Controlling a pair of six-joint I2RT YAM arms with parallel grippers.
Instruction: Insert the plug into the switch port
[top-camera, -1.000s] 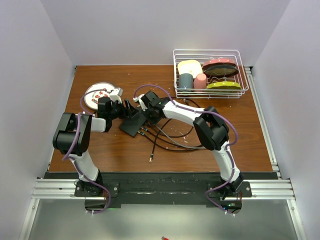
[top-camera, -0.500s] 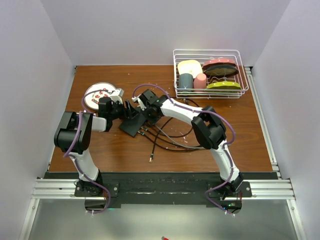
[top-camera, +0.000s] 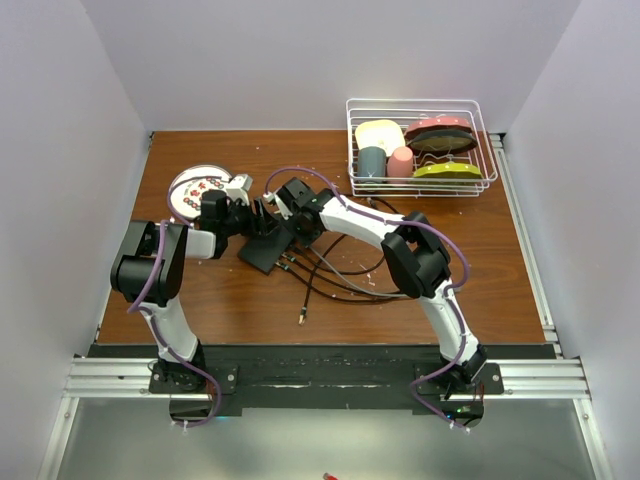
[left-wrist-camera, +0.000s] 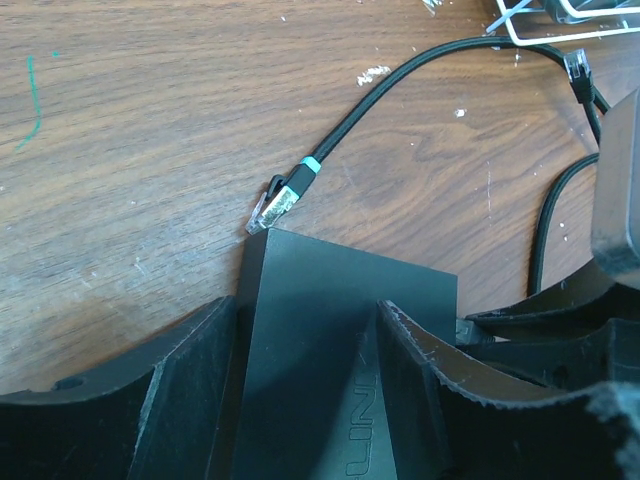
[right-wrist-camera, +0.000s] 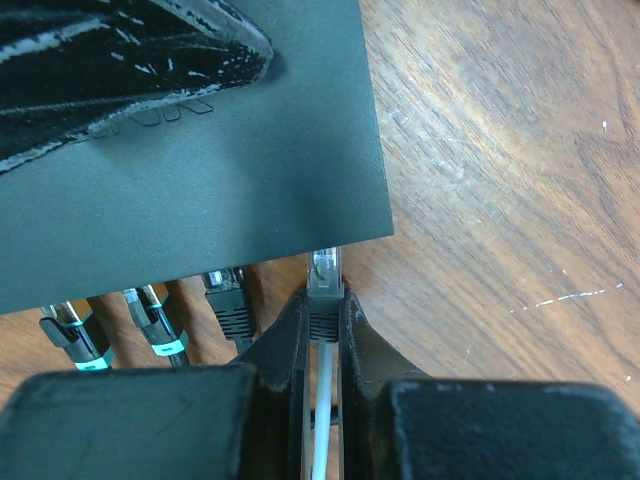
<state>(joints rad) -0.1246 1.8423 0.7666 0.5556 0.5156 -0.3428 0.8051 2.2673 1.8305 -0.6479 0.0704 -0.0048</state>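
switch (top-camera: 266, 250): flat matte-black box lying on the bench (top-camera: 450, 290), left of centre and skewed diagonally. Its port edge faces near-right. Three black-booted plugs (right-wrist-camera: 228, 300) are seated side by side along that edge.

plug (right-wrist-camera: 324, 270): clear connector on a pale cable, pinched between the right fingers (right-wrist-camera: 288, 345). It points square at the port edge, at the end spot by the switch's corner. Tip meets the edge and most of the body shows outside. Can't tell if it's in the port.
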